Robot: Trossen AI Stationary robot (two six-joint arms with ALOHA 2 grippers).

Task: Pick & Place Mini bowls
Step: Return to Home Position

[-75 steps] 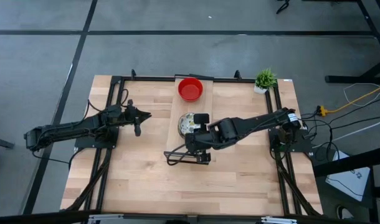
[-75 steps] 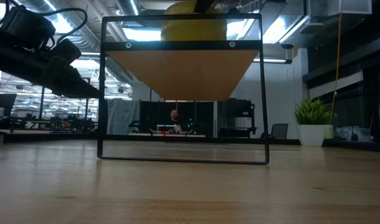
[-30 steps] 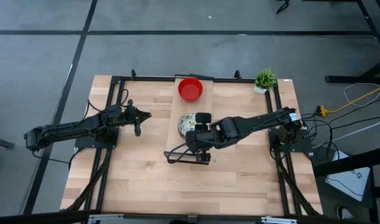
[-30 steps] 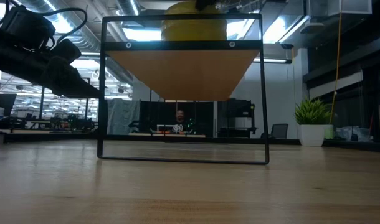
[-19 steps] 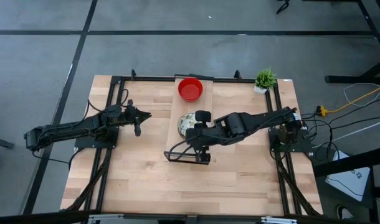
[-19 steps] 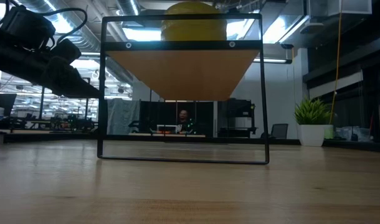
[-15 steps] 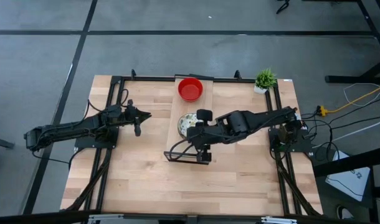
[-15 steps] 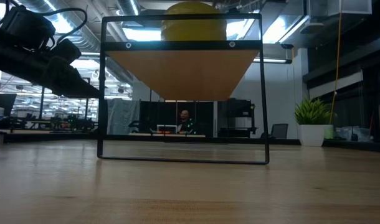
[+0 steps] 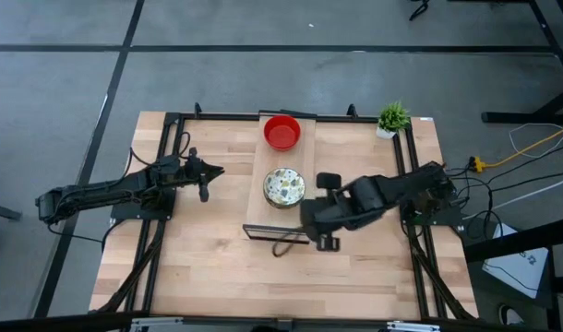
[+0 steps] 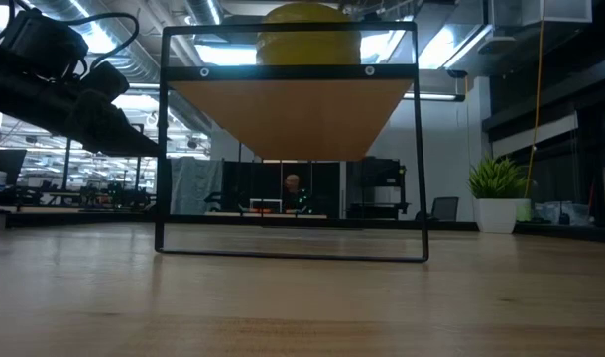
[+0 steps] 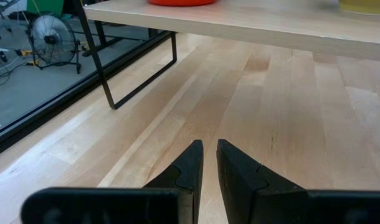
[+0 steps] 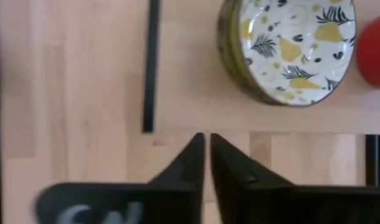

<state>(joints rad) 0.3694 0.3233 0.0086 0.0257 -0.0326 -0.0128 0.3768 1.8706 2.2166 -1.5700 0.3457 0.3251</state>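
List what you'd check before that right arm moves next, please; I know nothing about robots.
1. Right gripper empty: ok, shut on nothing.
2. Right gripper clear of the white floral-patterned ceramic bowl: ok, apart.
3. Patterned bowl resting on the light wooden shelf with black metal frame: ok.
4. Glossy red round bowl on the shelf: ok.
5. Left gripper away from the shelf: ok.
6. More bowls stacked underneath: cannot tell.
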